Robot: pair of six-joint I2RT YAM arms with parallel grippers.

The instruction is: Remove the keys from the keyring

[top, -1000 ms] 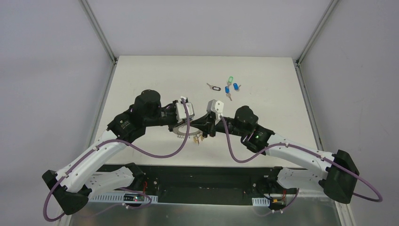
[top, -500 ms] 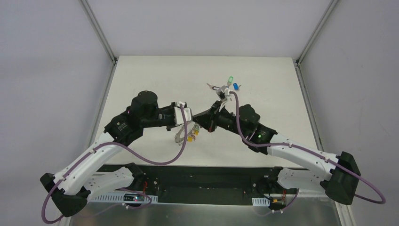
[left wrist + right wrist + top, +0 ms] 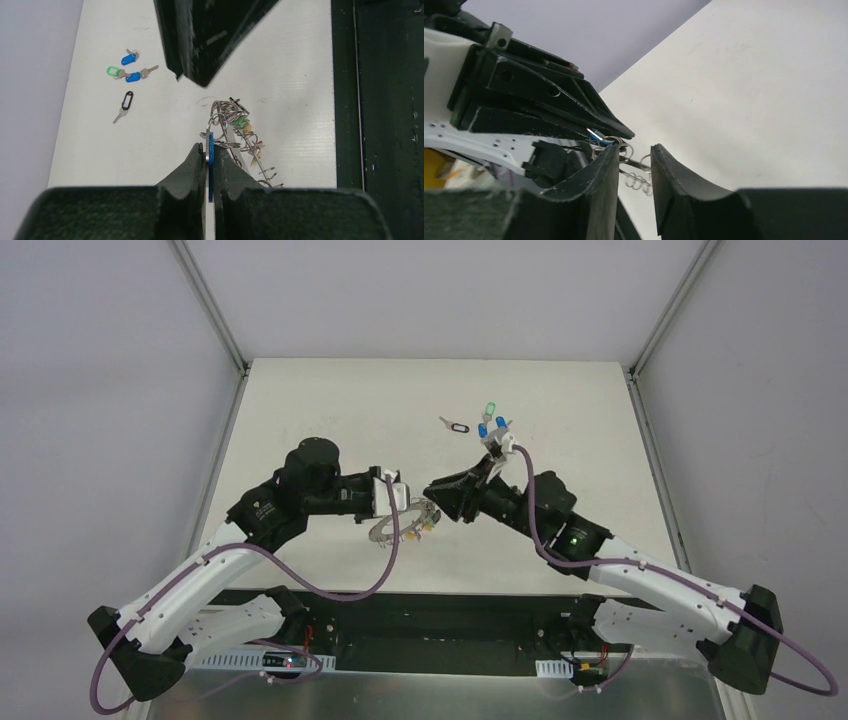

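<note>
L gripper [image 3: 207,147]: fingers [image 3: 192,165] pinched tight on edge of keyring [image 3: 227,131], blue tag [image 3: 210,150] squeezed in w/ it. Ring stands tilted on edge, tagged keys [image 3: 248,135] bunched along it. R gripper [image 3: 634,165]: fingers parted, narrow gap, nothing clamped, tips just beside ring's small loops. Farther out on table [image 3: 300,75]: four loose keys [image 3: 133,77], green, 2 blue, black.

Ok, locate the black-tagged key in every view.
Top external: the black-tagged key lies on the far half of the table, just left of the green-tagged key.
Left wrist: upper left, below the green-tagged key.
Right wrist: not in view.
Shared landmark: the green-tagged key, in both views showing it.
</note>
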